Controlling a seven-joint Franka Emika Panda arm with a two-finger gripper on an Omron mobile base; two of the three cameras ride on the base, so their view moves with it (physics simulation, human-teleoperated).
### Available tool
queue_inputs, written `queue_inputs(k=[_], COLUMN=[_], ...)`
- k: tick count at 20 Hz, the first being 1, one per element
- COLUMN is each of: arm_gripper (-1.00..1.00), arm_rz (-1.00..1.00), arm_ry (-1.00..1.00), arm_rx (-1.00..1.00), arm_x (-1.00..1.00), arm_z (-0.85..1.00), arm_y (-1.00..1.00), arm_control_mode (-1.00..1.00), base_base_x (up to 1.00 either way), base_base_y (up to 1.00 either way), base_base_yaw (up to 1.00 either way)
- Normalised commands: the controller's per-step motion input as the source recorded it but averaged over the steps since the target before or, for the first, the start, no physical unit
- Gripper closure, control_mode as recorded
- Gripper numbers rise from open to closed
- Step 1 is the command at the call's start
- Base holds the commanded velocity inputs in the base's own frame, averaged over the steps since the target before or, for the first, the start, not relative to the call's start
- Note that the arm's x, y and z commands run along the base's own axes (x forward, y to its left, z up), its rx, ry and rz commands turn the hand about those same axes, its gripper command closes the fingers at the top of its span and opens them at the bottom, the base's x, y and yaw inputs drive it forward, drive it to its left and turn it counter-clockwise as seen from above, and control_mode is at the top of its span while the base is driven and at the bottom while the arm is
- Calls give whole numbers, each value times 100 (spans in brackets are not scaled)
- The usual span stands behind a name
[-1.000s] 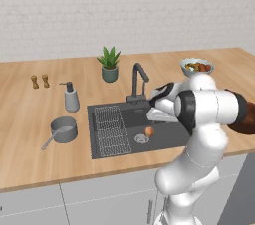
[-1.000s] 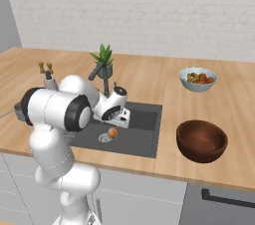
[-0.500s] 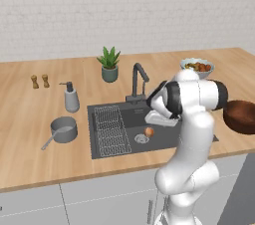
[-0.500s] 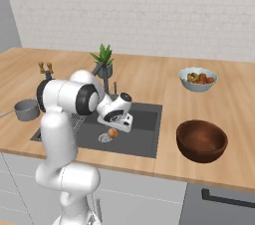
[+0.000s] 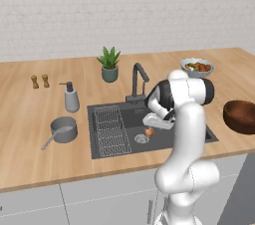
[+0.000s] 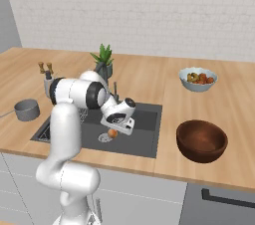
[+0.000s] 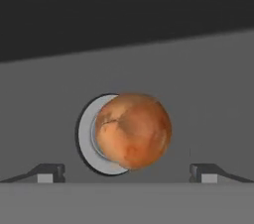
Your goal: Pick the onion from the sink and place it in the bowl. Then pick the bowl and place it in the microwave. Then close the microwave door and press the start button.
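One onion (image 7: 133, 131), two bowls (image 6: 201, 140), two shakers (image 5: 40, 80), one pot (image 5: 63, 129), one plant (image 5: 109, 64).

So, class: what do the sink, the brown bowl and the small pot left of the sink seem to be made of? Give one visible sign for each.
Sink: dark grey matte, perhaps stone composite or coated metal; flat and unreflective.
Bowl: looks like wood; reddish-brown with a soft sheen.
Pot: probably brushed metal; even grey with a dull shine.
All is rendered, so these are guesses.
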Motion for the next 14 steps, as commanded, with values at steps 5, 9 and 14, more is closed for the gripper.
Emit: queue_inputs(k=[5, 9, 14], arm_gripper=[-100, -100, -100], arm_rz=[0, 0, 0], arm_ry=[1, 7, 6], arm_rx=[2, 1, 0], arm_x=[48, 9, 0], arm_z=[-26, -18, -10], arm_y=[7, 2, 9], arm_control_mode=[-100, -100, -100], base_base_x=[0, 0, 0], base_base_y=[0, 0, 0], base_base_yaw=[0, 0, 0])
